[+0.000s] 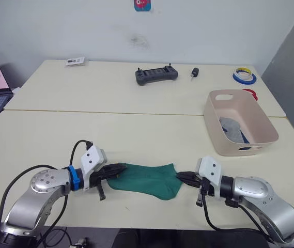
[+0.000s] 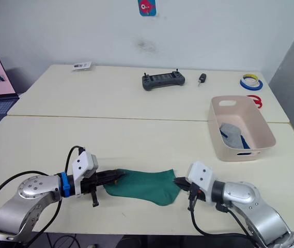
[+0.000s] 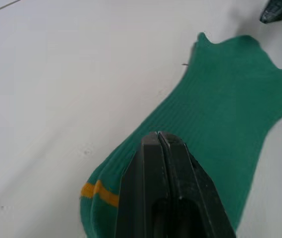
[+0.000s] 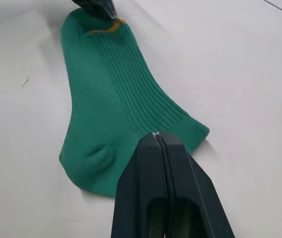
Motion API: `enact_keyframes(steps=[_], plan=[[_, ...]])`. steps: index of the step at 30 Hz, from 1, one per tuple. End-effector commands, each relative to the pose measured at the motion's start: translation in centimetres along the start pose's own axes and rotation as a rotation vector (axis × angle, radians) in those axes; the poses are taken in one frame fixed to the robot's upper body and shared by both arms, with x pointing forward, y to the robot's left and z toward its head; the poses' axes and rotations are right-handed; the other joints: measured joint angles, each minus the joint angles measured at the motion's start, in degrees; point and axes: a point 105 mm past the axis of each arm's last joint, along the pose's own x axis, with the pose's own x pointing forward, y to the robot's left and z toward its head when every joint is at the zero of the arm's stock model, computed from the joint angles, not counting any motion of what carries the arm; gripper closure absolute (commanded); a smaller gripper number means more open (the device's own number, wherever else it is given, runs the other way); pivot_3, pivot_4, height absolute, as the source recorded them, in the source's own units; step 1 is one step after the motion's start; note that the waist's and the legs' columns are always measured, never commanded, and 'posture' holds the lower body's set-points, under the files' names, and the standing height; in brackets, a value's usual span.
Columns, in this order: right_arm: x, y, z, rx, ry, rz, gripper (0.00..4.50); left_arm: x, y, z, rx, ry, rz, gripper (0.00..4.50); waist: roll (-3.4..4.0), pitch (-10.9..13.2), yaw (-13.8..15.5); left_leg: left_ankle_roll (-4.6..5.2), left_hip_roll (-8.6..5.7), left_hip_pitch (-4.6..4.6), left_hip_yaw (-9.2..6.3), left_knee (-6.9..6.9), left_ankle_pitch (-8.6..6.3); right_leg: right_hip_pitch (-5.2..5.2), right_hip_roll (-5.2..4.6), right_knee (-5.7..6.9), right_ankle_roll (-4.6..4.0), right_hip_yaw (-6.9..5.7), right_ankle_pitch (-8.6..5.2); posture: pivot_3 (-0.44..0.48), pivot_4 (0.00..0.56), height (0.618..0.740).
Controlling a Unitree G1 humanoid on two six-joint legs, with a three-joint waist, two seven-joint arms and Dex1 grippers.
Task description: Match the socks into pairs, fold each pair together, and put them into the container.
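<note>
Here the left tool (image 1: 117, 169) and right tool (image 1: 184, 177) are each shut and empty near an end of the green socks (image 1: 147, 180) flat on the tabletop (image 1: 136, 132); folding end to end comes next, then the pink container (image 1: 216, 135)

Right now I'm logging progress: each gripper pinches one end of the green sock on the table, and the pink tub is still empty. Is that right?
Not quite. The left gripper and right gripper are each shut and empty near an end of the green sock, and the pink tub is not empty: the left eye view shows a grey sock with something blue beside it inside.
</note>
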Motion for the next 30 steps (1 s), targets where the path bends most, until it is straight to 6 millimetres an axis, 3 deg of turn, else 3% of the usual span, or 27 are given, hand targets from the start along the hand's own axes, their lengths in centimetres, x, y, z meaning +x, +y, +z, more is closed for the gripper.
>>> enact_keyframes(steps=[1, 4, 7, 14, 19, 26, 30], plan=[[-0.7, -0.4, 0.8, 0.009, -0.017, -0.061, 4.49, 0.7, -0.3, -1.4, 0.058, 0.062, -0.041, 4.50, 0.00, 0.00, 0.00, 0.00, 0.00, 0.00, -0.01, 0.00, 0.00, 0.00, 0.00, 0.00, 0.00, -0.01, 0.00, 0.000, 0.150, 0.740], [-1.1, -1.0, 0.2, 0.061, 0.006, -0.128, 4.49, 1.3, -0.1, -2.8, 0.066, 0.095, -0.043, 4.50, 0.00, 0.00, 0.01, 0.00, 0.00, -0.01, -0.02, -0.01, 0.00, -0.01, 0.02, -0.01, 0.00, -0.02, 0.00, 0.000, 0.150, 0.740], [-1.3, -0.1, -0.9, 0.125, 0.057, -0.120, 3.89, 1.7, -0.1, -3.5, 0.067, 0.111, -0.056, 4.50, 0.02, -0.02, 0.10, 0.00, -0.02, -0.01, -0.01, 0.00, 0.00, 0.00, 0.01, 0.00, 0.00, -0.02, 0.00, 0.000, 0.150, 0.740], [-0.4, 1.1, -2.4, 0.327, 0.079, -0.165, 1.51, 1.7, -0.6, -4.0, 0.057, 0.111, -0.074, 4.50, 0.09, -0.07, 0.00, 0.01, 0.00, 0.04, 0.01, 0.00, 0.00, 0.02, 0.01, 0.02, 0.00, 0.01, 0.00, 0.000, 0.150, 0.740], [1.0, 1.2, -3.5, 0.388, 0.103, -0.202, 1.51, 1.5, -1.0, -4.3, 0.053, 0.112, -0.077, 4.50, 0.14, -0.21, -0.05, 0.01, 0.01, 0.04, 0.00, -0.02, 0.00, 0.02, 0.01, 0.01, 0.00, 0.01, 0.00, 0.000, 0.150, 0.740], [2.3, 2.6, -3.9, 0.291, 0.164, -0.121, 1.51, 1.2, -1.1, -4.1, 0.029, 0.098, -0.057, 4.50, 0.10, -0.70, -0.30, 0.01, 0.03, 0.11, 0.03, -0.09, -0.01, 0.03, 0.04, -0.01, 0.01, 0.03, -0.01, 0.000, 0.150, 0.740], [2.9, 2.4, -3.6, 0.282, 0.159, -0.118, 2.47, 0.7, -0.8, -3.3, 0.042, 0.076, -0.037, 4.50, 0.04, -0.79, -0.38, 0.02, 0.08, 0.14, 0.02, -0.13, -0.01, 0.02, 0.10, -0.01, 0.00, 0.04, -0.01, 0.000, 0.150, 0.740]])
